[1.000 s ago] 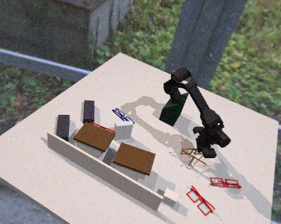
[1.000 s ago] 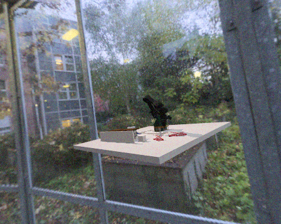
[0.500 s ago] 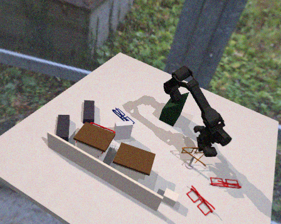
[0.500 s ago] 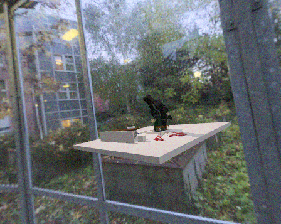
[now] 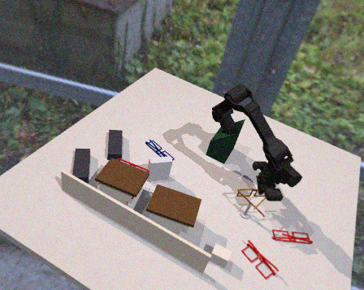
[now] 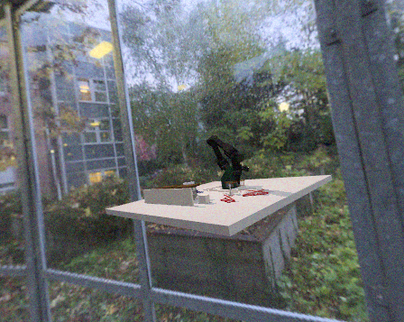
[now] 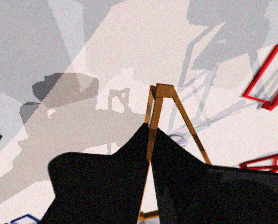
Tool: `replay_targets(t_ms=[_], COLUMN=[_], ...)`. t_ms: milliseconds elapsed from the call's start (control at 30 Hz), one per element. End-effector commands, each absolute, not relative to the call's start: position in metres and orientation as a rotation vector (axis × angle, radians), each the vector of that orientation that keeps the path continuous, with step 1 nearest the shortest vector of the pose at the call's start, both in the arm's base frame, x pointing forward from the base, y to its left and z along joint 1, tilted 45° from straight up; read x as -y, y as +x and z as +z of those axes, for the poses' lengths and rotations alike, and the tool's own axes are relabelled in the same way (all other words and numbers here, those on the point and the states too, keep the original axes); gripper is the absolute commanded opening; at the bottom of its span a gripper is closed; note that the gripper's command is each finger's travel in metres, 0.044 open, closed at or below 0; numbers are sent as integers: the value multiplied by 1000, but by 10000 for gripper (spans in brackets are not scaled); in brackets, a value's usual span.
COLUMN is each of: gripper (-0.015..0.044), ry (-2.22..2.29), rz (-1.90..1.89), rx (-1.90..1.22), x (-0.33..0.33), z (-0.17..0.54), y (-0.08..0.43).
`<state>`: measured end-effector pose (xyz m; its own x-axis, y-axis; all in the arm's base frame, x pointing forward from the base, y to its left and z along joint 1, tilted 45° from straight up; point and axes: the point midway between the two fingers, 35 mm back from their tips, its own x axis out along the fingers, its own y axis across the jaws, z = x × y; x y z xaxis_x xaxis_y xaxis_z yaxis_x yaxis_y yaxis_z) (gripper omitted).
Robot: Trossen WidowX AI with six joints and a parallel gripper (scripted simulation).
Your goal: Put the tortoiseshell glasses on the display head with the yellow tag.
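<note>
The tortoiseshell glasses (image 5: 254, 206) (image 7: 164, 91) are an orange-brown frame. My gripper (image 5: 262, 192) (image 7: 147, 127) is shut on a thin bar of them and holds them above the table. One slanting bar runs down to the right in the wrist view, and another piece shows between and below the fingers. In the top view the frame is left of the fingers, over or near a thin pale post (image 5: 247, 210); whether they touch is unclear. I cannot make out a yellow tag or identify either display head.
Two pairs of red glasses (image 5: 297, 240) (image 5: 262, 257) lie near the front right. Two brown boards (image 5: 123, 176) (image 5: 174, 205) stand behind a long pale wall (image 5: 135, 224). A white block (image 5: 159, 169), two dark blocks (image 5: 81, 162) (image 5: 114, 144), blue glasses and a green panel (image 5: 223, 144) are farther back.
</note>
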<state>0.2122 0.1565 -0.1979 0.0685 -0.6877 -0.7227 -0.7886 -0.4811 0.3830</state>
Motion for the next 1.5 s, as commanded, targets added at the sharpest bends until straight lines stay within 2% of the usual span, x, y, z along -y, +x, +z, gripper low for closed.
replay_targets(t_ms=[0,1467], gripper=[0,0], ry=[-2202,-2201], rz=[1393,1397], rx=[-1546,-1544], x=[-156,-167], z=[-199,-212], y=[207,182])
